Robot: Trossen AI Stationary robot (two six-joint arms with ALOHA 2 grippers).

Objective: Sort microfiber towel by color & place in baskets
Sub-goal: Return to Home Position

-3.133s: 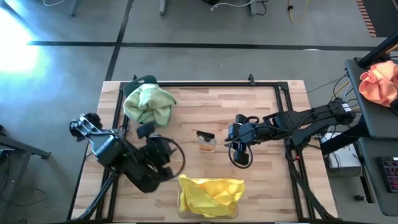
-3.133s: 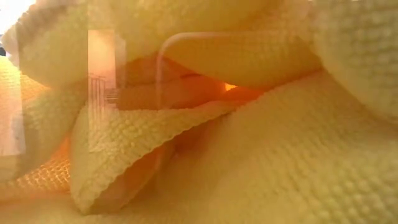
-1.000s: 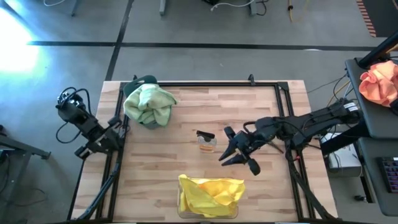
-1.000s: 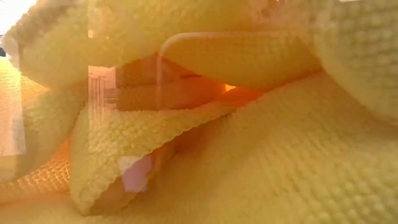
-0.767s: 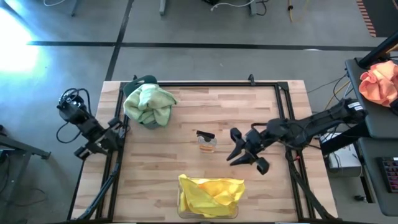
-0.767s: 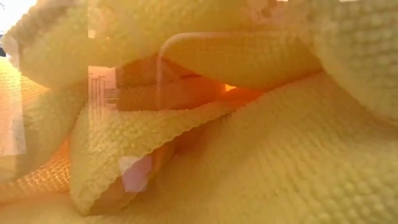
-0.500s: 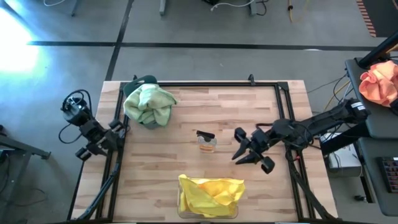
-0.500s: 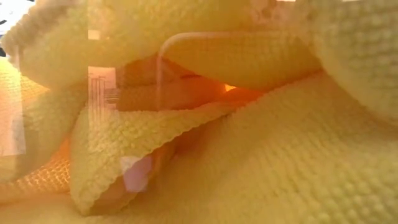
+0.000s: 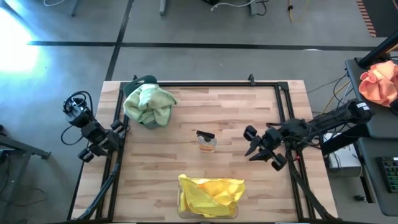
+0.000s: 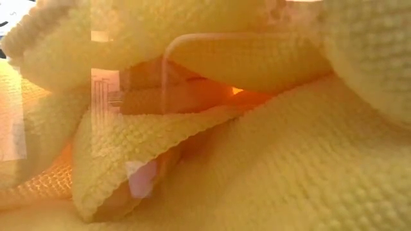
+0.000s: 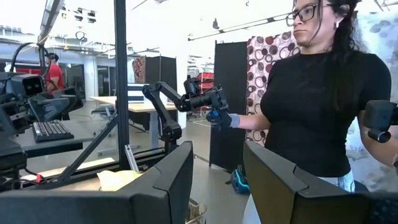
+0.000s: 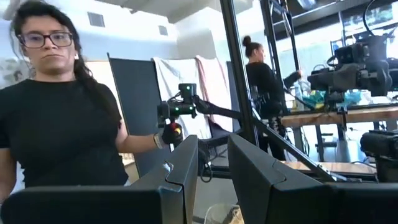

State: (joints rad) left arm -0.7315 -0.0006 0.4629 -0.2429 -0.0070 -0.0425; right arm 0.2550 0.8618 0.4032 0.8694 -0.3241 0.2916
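High view: a wooden bench (image 9: 249,106) edged with black rails is seen from above, set on a grey floor (image 9: 186,25) crossed by dark lines. The green towels (image 9: 149,104) are heaped in the teal bin (image 9: 146,79) at the bench's far left corner. The yellow towels (image 9: 210,194) are piled in the clear bin (image 9: 231,213) at the middle of the near edge. A small amber object (image 9: 206,140) with a black top is left near the middle of the bench, well apart from both bins. An orange cloth (image 9: 378,82) is laid on a dark stand beyond the right side.

The left tool (image 9: 101,141) is held over the bench's left edge, and the right tool (image 9: 260,149) over the bench's right part. The fingers of each are spread apart and nothing is held between them; a gap is shown in both wrist views.

The low view is filled by the yellow towels' nubbly weave, pressed against the clear wall.

In the wrist views an open workroom is shown. A person (image 11: 311,106) in a black top is seen close by, one gloved hand (image 11: 221,118) closed on the handle of another dark arm. A second person (image 12: 264,81) is seen farther off beside a desk, and a keyboard (image 11: 50,130) is seen on a dark stand.
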